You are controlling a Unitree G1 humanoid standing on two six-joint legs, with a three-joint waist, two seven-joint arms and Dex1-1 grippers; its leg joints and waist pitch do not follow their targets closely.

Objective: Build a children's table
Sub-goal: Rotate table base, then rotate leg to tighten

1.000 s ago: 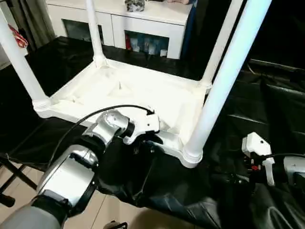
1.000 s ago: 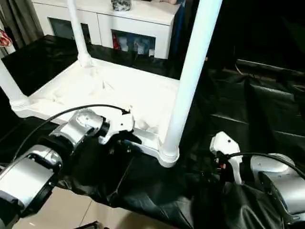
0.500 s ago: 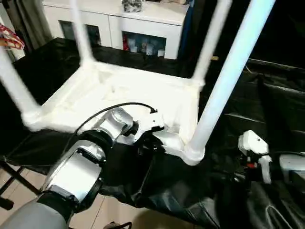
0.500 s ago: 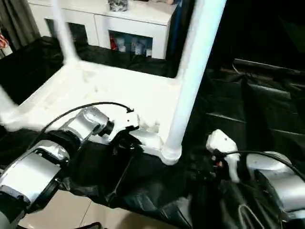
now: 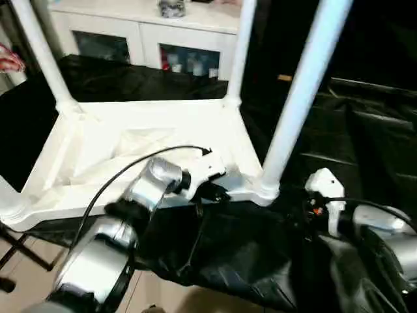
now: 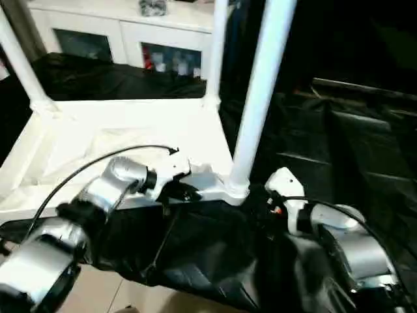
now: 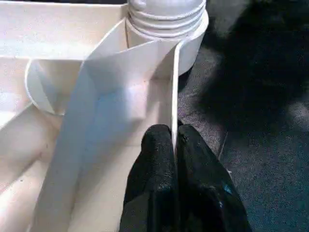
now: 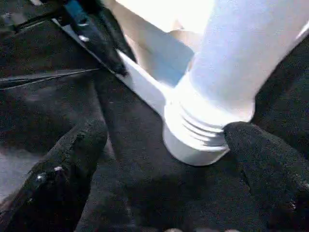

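Observation:
The children's table (image 5: pixel 130 140) lies upside down on black cloth, all white, its ribbed underside facing up. Its legs stand up from the corner sockets: the near right leg (image 5: pixel 296 98), the far right leg (image 5: pixel 242 45) and the far left leg (image 5: pixel 39 52). My left gripper (image 7: pixel 175 140) is shut on the thin upright rim (image 7: pixel 174 87) of the near edge, close to the near right corner socket (image 7: pixel 166 14). My right gripper (image 8: pixel 164 130) is open, one finger on each side of that socket (image 8: pixel 193 140), apart from it.
Black cloth (image 5: pixel 365 130) covers the work surface and hangs over its front edge. A white cabinet with glass doors (image 5: pixel 163 39) stands behind. Pale floor (image 5: pixel 26 287) and a dark stand leg show at the lower left.
My left gripper's fingers have closed on the rim. The table has swung round, its left end coming nearer me. My right arm has moved in towards the near right leg.

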